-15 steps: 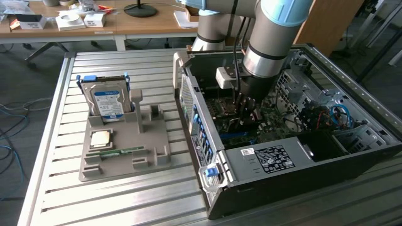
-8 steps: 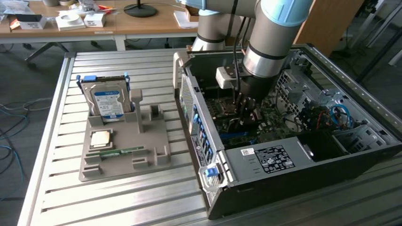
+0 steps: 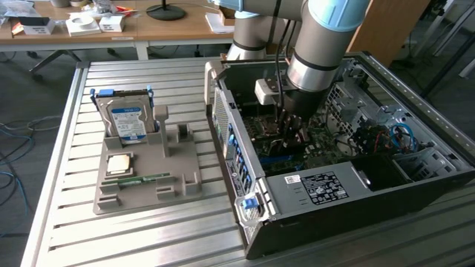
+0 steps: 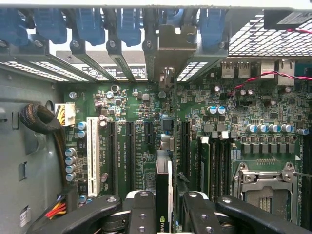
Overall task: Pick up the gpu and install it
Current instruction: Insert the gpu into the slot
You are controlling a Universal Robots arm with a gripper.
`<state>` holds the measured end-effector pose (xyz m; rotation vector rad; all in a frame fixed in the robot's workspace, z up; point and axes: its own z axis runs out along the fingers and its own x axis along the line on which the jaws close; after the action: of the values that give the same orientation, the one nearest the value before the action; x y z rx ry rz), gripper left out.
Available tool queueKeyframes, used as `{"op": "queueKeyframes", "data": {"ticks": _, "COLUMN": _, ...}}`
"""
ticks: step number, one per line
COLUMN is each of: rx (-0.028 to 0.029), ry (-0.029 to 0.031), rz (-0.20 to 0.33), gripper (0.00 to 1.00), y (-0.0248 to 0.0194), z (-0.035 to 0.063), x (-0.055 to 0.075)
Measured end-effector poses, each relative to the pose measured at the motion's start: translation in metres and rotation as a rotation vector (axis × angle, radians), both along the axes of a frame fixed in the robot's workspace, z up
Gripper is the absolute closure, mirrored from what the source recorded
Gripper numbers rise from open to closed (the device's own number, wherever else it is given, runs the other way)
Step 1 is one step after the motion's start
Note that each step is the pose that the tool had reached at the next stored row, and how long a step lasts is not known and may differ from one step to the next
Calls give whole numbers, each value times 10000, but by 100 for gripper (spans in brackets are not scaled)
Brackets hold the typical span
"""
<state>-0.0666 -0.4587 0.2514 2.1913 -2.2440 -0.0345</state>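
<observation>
Exterior view: gripper (image 3: 286,130) is low inside the open computer case (image 3: 415,183), above the motherboard (image 3: 315,142); hard drive (image 3: 128,119) stands in the grey holder (image 3: 148,172) well apart. Wrist view: fingers (image 4: 141,212) clamp the gpu (image 4: 163,195) edge-on over the expansion slots (image 4: 129,151), bracket (image 4: 169,51) ahead.

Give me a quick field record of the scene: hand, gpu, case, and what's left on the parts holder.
hand: inside the open computer case, above the motherboard
hand state: closed on the gpu, held edge-on between the fingers
gpu position: over the expansion slots, bracket end toward the rear slot covers
parts holder: hard drive upright, memory stick lying flat, square chip
</observation>
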Motion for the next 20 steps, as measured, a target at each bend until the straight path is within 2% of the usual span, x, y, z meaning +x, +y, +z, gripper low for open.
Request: {"op": "queueKeyframes", "data": {"ticks": 20, "rx": 0, "ry": 0, "rz": 3, "gripper": 74, "y": 0, "z": -42, "x": 0}}
